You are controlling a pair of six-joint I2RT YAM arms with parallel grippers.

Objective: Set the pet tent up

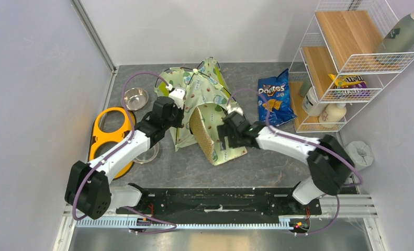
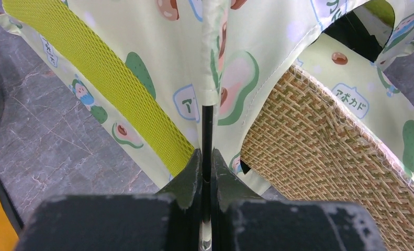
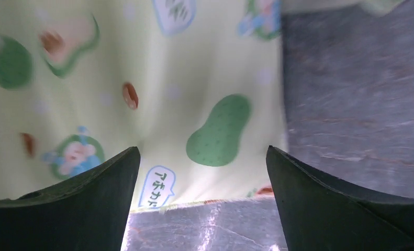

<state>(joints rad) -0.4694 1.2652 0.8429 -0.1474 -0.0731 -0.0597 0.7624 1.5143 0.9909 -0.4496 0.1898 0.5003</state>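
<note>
Tent status: the pet tent (image 1: 198, 97) stands at mid-table between my two wrists. Its fabric is slumped and creased, not a taut dome.

Left gripper (image 2: 207, 159): jaws pinched tight on a thin black pole (image 2: 207, 130). The pole runs up from between my fingers into a stitched sleeve of the avocado-print fabric. A lime-green mesh panel (image 2: 105, 78) lies just left of the sleeve. In the top view this gripper sits against the tent's left flank.

Right gripper (image 3: 203, 157): fingers spread wide with nothing between them. The wrist view is blurred. It shows printed fabric across most of the frame and grey table (image 3: 351, 94) to the right and below. I cannot tell whether my fingertips touch the cloth. From above, this gripper is at the tent's near right side.

Woven pad (image 1: 202, 133): tilted up on edge against the near side of the tent, between my two grippers, woven face showing. In the left wrist view it sits just right of the held pole.

Surroundings:
- An orange double-bowl holder (image 1: 110, 133) is left of my left arm.
- A steel bowl (image 1: 135, 98) is beyond the holder.
- A Doritos bag (image 1: 274, 97) lies right of the tent.
- A white wire shelf (image 1: 351, 57) stands at far right.
</note>
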